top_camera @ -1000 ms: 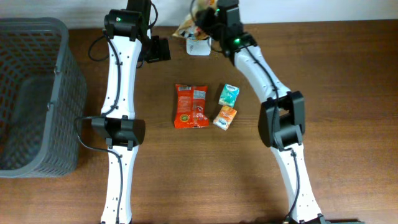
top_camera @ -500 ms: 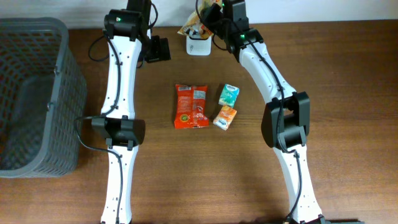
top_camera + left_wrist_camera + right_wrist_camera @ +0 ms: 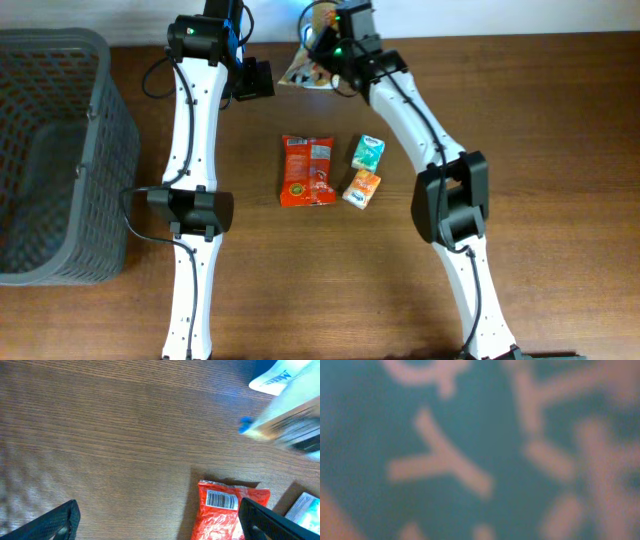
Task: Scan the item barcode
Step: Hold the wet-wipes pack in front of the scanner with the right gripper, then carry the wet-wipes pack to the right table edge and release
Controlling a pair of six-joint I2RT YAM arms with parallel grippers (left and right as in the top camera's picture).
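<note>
- Teal blurred print filled our right wrist view; our right gripper (image 3: 325, 58) was clamped on a snack packet (image 3: 300, 70).
- Our left gripper (image 3: 159, 510) hung wide apart near the red pouch (image 3: 225, 515).

Snack pkt (image 3: 299, 70): tan/orange, tilted, far edge of table (image 3: 520, 120); teal printed face, blurred close-up.
</note>
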